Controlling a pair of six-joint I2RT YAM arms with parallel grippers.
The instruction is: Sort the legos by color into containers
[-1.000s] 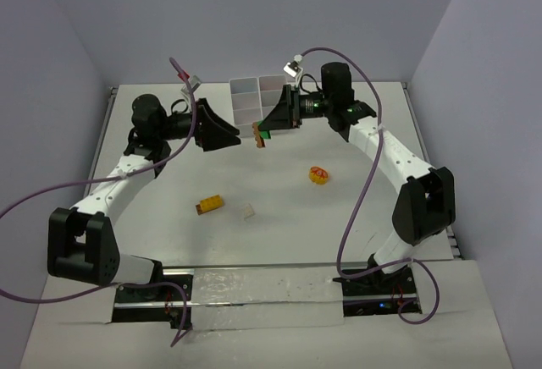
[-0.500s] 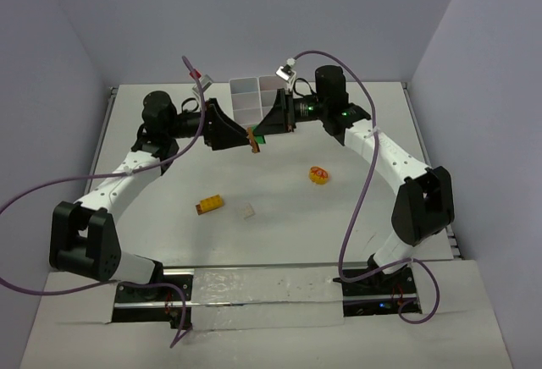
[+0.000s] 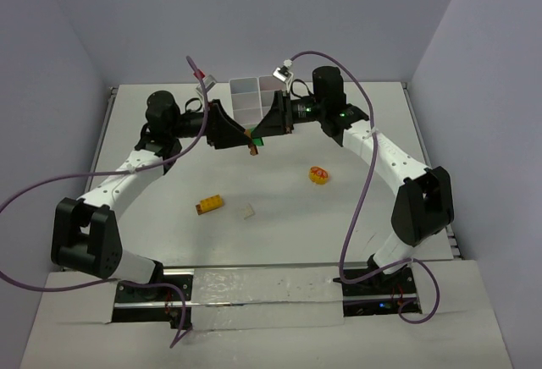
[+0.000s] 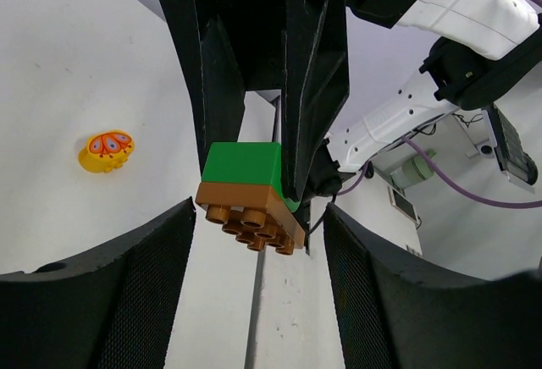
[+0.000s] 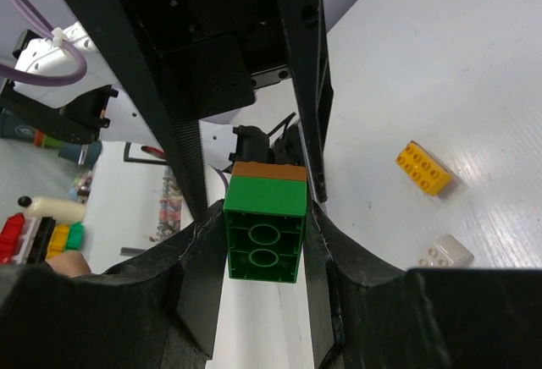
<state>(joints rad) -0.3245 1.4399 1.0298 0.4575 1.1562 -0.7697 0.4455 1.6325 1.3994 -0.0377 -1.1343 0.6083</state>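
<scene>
My right gripper (image 5: 264, 246) is shut on a green lego (image 5: 264, 234) with a brown lego (image 5: 269, 171) stuck to its far end. They hang above the table in front of the white containers (image 3: 254, 98). My left gripper (image 4: 257, 246) faces it, open, its fingers (image 4: 127, 301) on either side of the brown lego (image 4: 251, 217), and a narrow gap still shows on the right side. In the top view both grippers meet at the joined pair (image 3: 251, 139).
On the table lie a yellow brick (image 3: 208, 204), a small white piece (image 3: 248, 211) and a round yellow piece with red marks (image 3: 318, 174). The compartment tray stands at the back, right behind the grippers.
My left gripper has moved right to the right gripper, and its jaws have narrowed around the brown lego. The right gripper has shifted slightly left, still holding the green lego.
</scene>
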